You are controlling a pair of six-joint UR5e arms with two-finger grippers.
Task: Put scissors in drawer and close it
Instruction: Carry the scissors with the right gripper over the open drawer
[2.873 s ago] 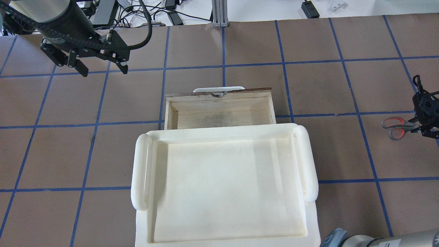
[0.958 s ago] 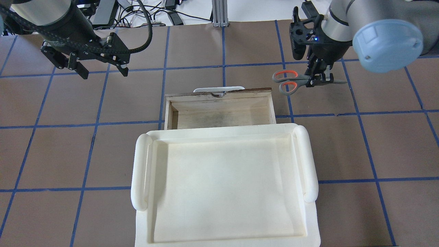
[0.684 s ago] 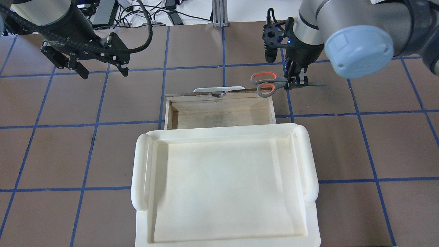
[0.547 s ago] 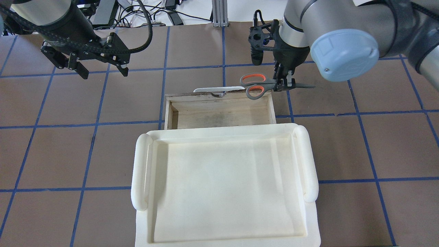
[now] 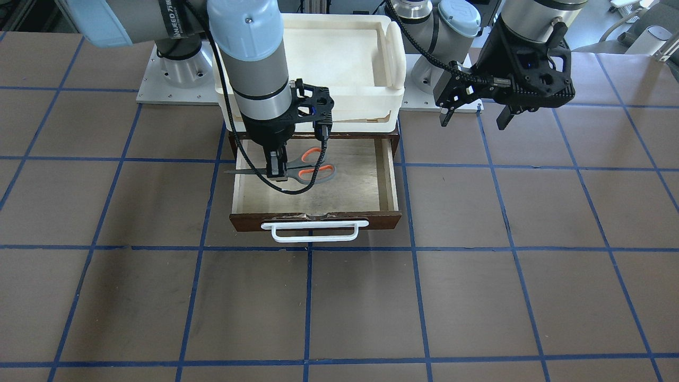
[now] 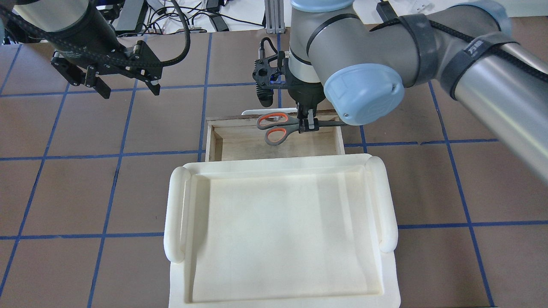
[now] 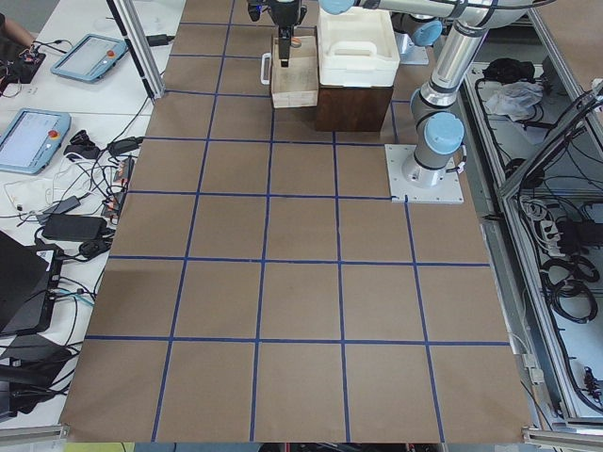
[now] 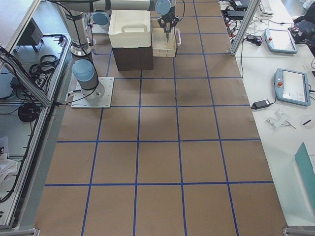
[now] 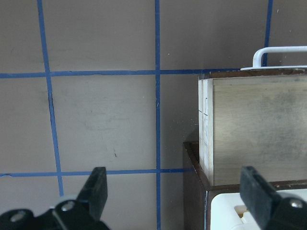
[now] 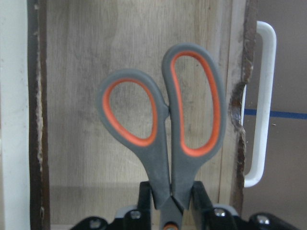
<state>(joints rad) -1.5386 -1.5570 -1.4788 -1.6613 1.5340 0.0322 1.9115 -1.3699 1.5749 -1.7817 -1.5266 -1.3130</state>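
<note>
Overhead exterior and front-facing views: the right gripper (image 6: 307, 125) points down over the open drawer (image 5: 360, 185), its jaws clenched on the scissors (image 10: 165, 175) near the pivot. The scissors lie level across the drawer's width, with the grey and orange handles toward the robot's left over the pale plywood floor. The dark blades point toward its right, the tip reaching the side wall; whether the scissors touch the floor cannot be told. The drawer is pulled out of a dark brown cabinet (image 7: 353, 108) that carries the white tray (image 6: 173, 214), and its white bar handle (image 5: 318, 238) faces away from the robot. The left gripper (image 6: 130, 90) hangs over the bare brown surface (image 6: 64, 192), well apart from the drawer, jaws released and holding nothing. Blue tape (image 5: 307, 297) rules the surface into squares. Side views: an arm base stands on a grey plate (image 7: 400, 191); a white side surface (image 8: 280, 152) opposite the robot carries teach pendants (image 8: 290, 86); an aluminium post (image 7: 137, 47) rises at its edge; black cable coils (image 7: 563, 282) lie behind the robot
</note>
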